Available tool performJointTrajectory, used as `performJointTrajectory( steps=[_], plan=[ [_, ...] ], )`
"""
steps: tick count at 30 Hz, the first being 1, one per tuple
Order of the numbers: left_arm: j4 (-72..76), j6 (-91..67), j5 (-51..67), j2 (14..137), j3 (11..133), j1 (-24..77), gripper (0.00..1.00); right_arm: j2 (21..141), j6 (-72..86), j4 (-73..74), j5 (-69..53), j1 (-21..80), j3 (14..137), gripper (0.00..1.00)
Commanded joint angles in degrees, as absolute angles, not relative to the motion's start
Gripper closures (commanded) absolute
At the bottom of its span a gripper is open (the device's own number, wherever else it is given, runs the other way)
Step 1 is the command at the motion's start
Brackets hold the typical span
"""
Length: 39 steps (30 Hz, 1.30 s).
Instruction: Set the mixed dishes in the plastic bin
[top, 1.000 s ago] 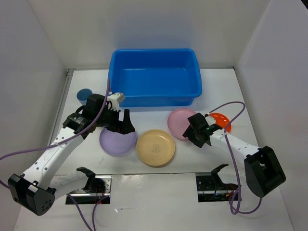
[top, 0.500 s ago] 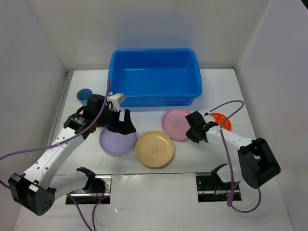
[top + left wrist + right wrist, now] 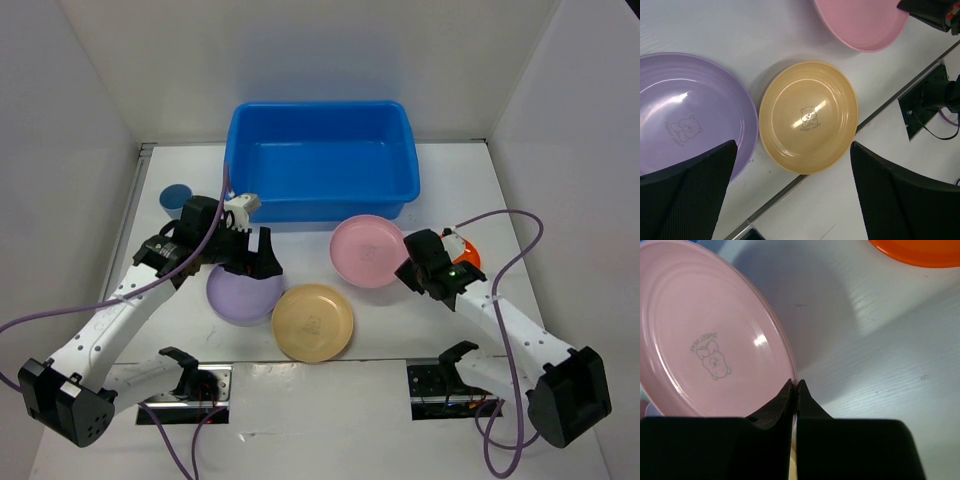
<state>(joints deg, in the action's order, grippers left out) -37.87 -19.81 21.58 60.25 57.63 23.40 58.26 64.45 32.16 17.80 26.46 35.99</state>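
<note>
My right gripper (image 3: 409,266) (image 3: 795,386) is shut on the rim of the pink plate (image 3: 367,250) (image 3: 705,335), which hangs tilted above the table just in front of the blue plastic bin (image 3: 322,160). The bin holds nothing that I can see. My left gripper (image 3: 255,258) stands open over the lavender plate (image 3: 240,295) (image 3: 685,115), with nothing between its fingers. The tan-yellow plate (image 3: 312,322) (image 3: 808,116) lies flat near the front middle. An orange plate (image 3: 462,253) (image 3: 920,251) lies behind the right arm. A light blue cup (image 3: 176,198) stands at the far left.
Two black mounts (image 3: 190,380) (image 3: 447,380) sit at the near edge of the table. Purple cables (image 3: 505,240) loop beside both arms. White walls close in the table on three sides.
The right gripper closed on the pink plate's rim and lifted it up and left toward the bin. The tan-yellow plate slid slightly toward the front left. The left arm stayed still.
</note>
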Motion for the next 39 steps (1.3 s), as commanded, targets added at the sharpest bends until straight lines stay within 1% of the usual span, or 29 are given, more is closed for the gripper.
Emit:
performJointTrajectory(
  steps=[1,4,9,12,14,15,17,18,19,23,26,27,28,29,31,33,34,39],
  plan=[
    [-36.65,-20.13,22.59,60.38,58.01,23.20,0.00,53.54,63.02,34.36,16.36,26.19,41.04,1.00],
    [-36.65,-20.13,22.06,60.91,58.54,23.20,0.00,51.69,59.16,35.76,11.70,26.19,43.41,1.00],
    [-38.31,-21.52,18.99,59.68,61.52,23.20,0.00,51.15,52.13,35.77,-0.60,26.19,49.64,1.00],
    [-38.85,-22.68,17.67,57.57,65.12,23.20,0.00,51.15,51.59,32.44,-3.77,26.19,54.55,1.00],
    [-39.37,-23.73,17.06,55.39,66.70,23.20,0.00,53.69,50.19,30.06,-3.26,26.19,58.16,1.00],
    [-39.37,-23.73,17.05,54.68,67.23,23.20,0.00,58.14,48.53,30.06,-1.77,26.19,63.14,1.00],
    [-38.85,-24.26,17.05,52.48,67.94,23.20,0.00,63.95,46.85,29.45,-0.27,26.19,68.70,1.00],
    [-38.85,-24.26,17.05,51.86,67.94,23.20,0.00,69.81,46.06,28.83,0.61,26.19,73.52,1.00],
    [-39.80,-24.26,17.05,51.86,68.72,23.20,0.00,72.92,45.45,28.31,1.83,25.67,75.91,1.00],
    [-43.15,-24.79,14.85,50.01,70.66,23.20,0.00,86.37,42.90,27.60,1.23,23.82,87.43,1.00],
    [-43.68,-24.79,14.85,48.70,69.88,23.20,0.00,96.04,42.36,28.73,2.72,23.21,99.01,1.00],
    [-43.68,-24.79,14.85,48.17,69.18,23.20,0.00,98.59,41.75,29.26,2.72,22.51,101.31,1.00],
    [-43.68,-24.79,14.85,48.16,69.17,23.20,0.00,103.57,41.75,29.88,2.72,22.50,103.60,1.00],
    [-43.68,-24.79,14.85,48.16,68.65,23.20,0.00,105.88,41.14,30.49,2.72,21.80,107.97,1.00],
    [-43.68,-25.31,14.85,48.16,68.64,23.20,0.00,112.02,40.52,31.20,3.25,21.27,111.34,1.00],
    [-43.68,-25.31,14.85,47.64,68.64,23.20,0.00,116.08,40.52,33.74,3.25,20.74,116.88,1.00],
    [-43.68,-25.92,14.85,47.64,68.12,23.20,0.00,120.11,40.00,34.79,3.25,20.05,120.72,1.00],
    [-43.68,-25.93,15.38,47.11,66.97,23.20,0.00,128.40,39.46,38.22,3.78,20.04,127.96,1.00]
  ],
)
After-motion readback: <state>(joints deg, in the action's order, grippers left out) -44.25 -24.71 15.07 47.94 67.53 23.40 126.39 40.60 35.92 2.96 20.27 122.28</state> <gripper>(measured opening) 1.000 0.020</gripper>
